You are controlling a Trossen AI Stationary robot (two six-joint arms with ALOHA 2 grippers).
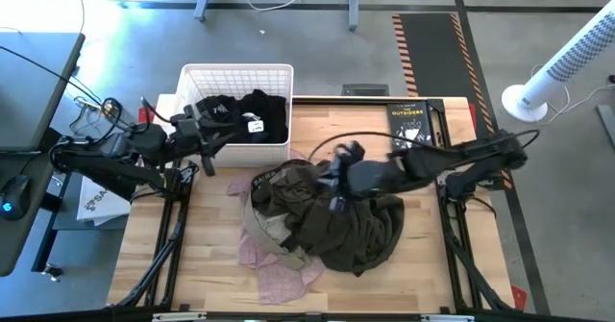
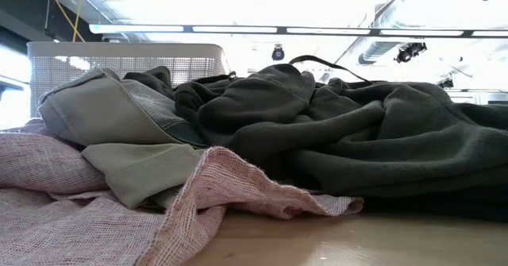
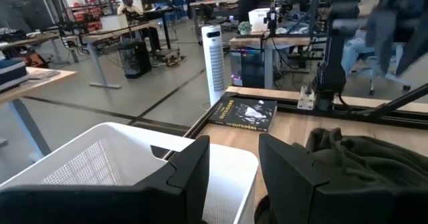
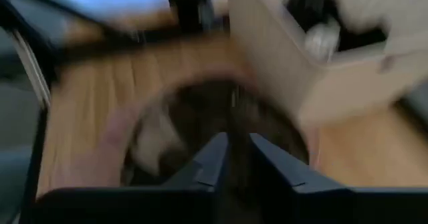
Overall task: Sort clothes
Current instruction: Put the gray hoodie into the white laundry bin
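A heap of clothes lies mid-table: a dark olive-brown garment (image 1: 351, 226) on top, a khaki one (image 1: 261, 228) under its left side, and a pale pink one (image 1: 277, 276) at the near edge. In the low view the olive garment (image 2: 357, 139) lies over the khaki (image 2: 111, 115) and the pink (image 2: 95, 210). A black garment (image 1: 240, 115) lies in the white basket (image 1: 197, 74). My right gripper (image 1: 336, 195) is above the heap, its fingers nearly together. My left gripper (image 3: 234, 177) is open and empty at the basket's near left side (image 1: 204, 139). My right gripper has nothing in the narrow gap between its two fingers, above the top of the heap. It comes at the heap slanting down from the table's right. The garment lies on the heap.
A black paperback book (image 1: 407, 122) lies at the far right of the table, and also shows in the left wrist view (image 3: 244, 114). The basket stands at the far left corner. A white tower fan (image 1: 567, 67) stands on the floor beyond the right edge. People and desks are in the room behind.
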